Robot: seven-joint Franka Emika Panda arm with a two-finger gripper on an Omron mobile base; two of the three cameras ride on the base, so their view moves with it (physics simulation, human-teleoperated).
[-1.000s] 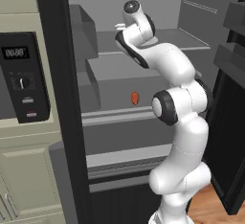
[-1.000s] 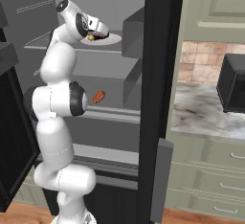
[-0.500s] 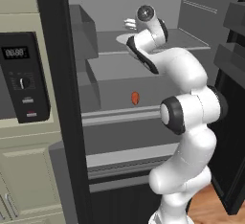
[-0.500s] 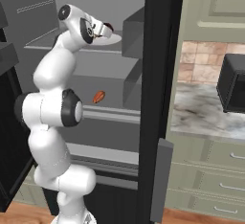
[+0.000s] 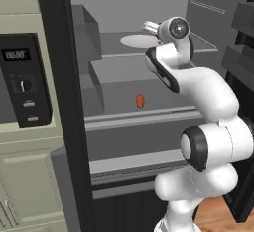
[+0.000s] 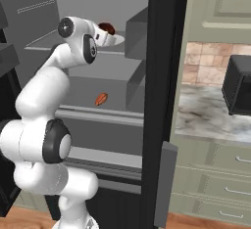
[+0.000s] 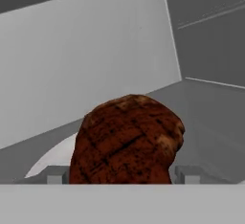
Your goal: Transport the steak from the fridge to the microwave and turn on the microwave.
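The steak (image 7: 127,139), a dark brown lump, is held in my gripper, lifted off a white plate (image 7: 48,161) on an upper shelf of the fridge (image 5: 64,102). My gripper (image 7: 122,177) is closed on the steak, one fingertip (image 7: 55,175) against each side. From the right, the steak (image 6: 107,28) shows just beyond my gripper (image 6: 104,36), over the plate (image 6: 117,39). From the left, my gripper (image 5: 151,26) reaches over the plate (image 5: 135,40) and the hand hides the steak. The microwave's control panel (image 5: 22,85) sits left of the fridge.
A small orange-red oval item (image 5: 140,101) (image 6: 101,99) lies on the shelf below. A grey box (image 5: 87,28) stands at the shelf's left side. Dark door bins (image 5: 240,52) hang on the open door. A black appliance (image 6: 238,86) sits on the marble counter (image 6: 206,115).
The arm has drawn back toward the fridge's opening, carrying the steak up off the plate. The jaws stayed closed on the steak.
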